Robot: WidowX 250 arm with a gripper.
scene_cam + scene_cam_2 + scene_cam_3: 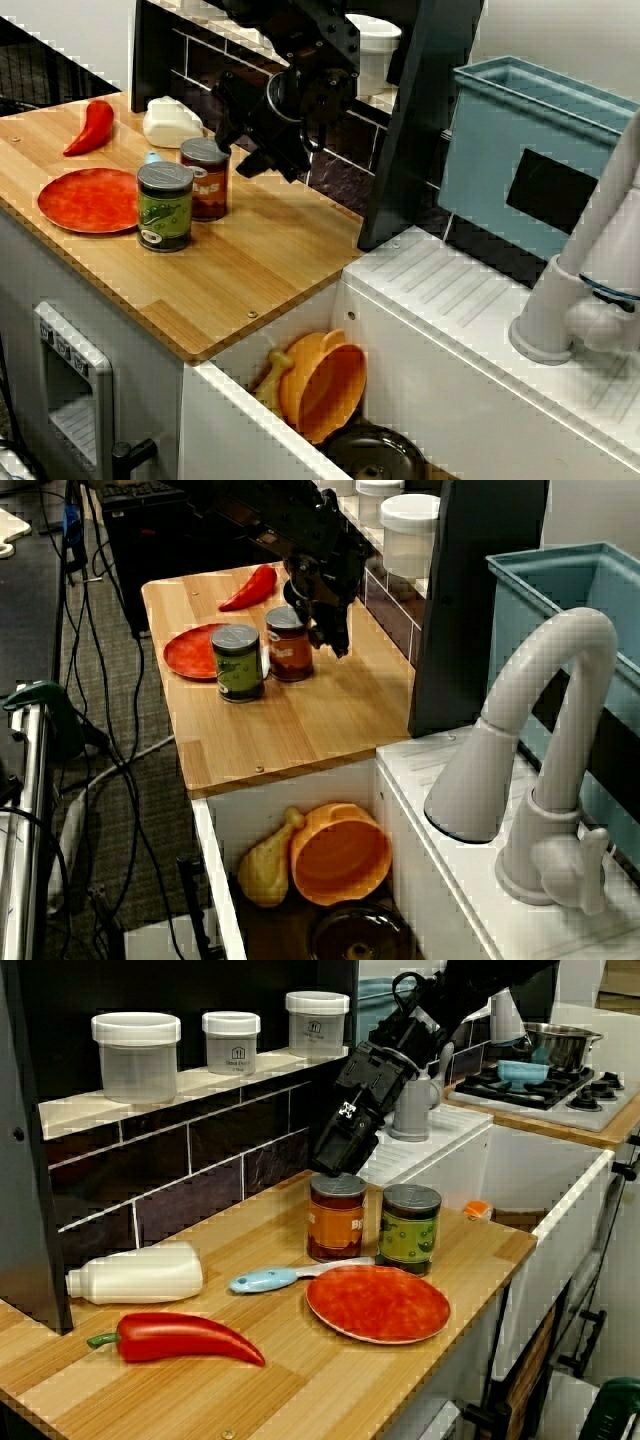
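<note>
orange can, green can, red plate

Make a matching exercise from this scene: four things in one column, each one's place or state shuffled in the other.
1. orange can
2. green can
3. bottle
4. bowl

A. in the sink
B. lying on its side
C. right by the plate
D. just under the gripper

Pairs: 1-D, 2-C, 3-B, 4-A
</note>
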